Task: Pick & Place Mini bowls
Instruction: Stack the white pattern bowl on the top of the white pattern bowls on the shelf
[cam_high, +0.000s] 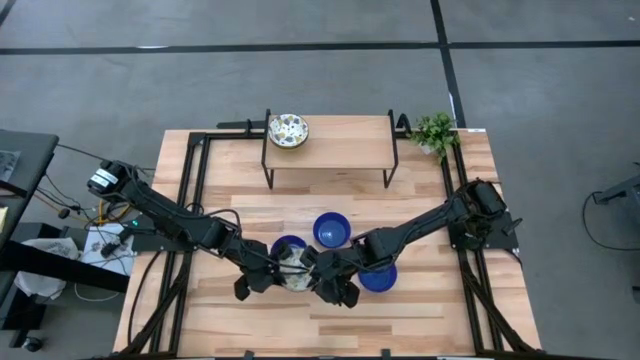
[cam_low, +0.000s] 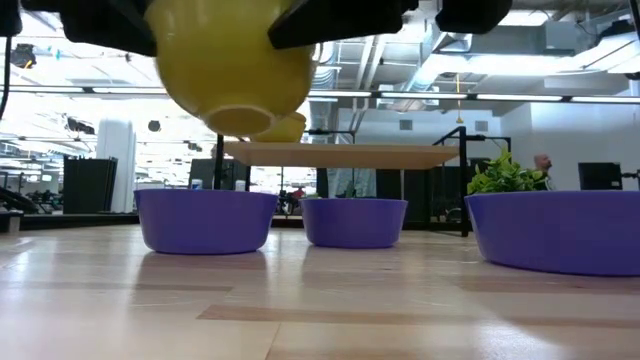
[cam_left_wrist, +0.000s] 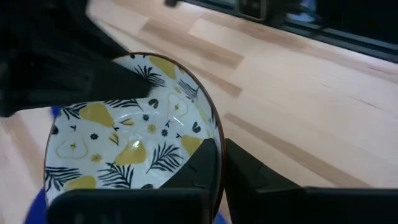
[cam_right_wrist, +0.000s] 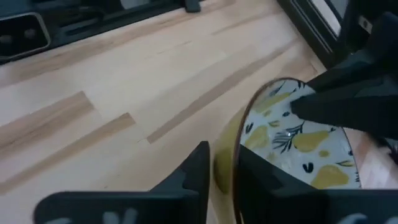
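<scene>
A mini bowl, white inside with yellow pears and dark leaves and yellow outside, hangs between both grippers above the table. My left gripper is shut on its rim and my right gripper is slightly open around the opposite rim. A blue bowl stands partly under it. Two more blue bowls stand on the table nearby. Another patterned bowl stands on the wooden shelf at the far side. My left gripper pinches the bowl's rim, one finger inside the bowl and one outside. It comes from the table's left. The bowl is lifted clear, mouth up. My right gripper is opening around the opposite rim, one finger inside and one outside. It comes from the table's right.
A small green plant stands at the shelf's far right corner. Black frame rails run along the table's left and right sides. Bare wood lies along the near edge.
</scene>
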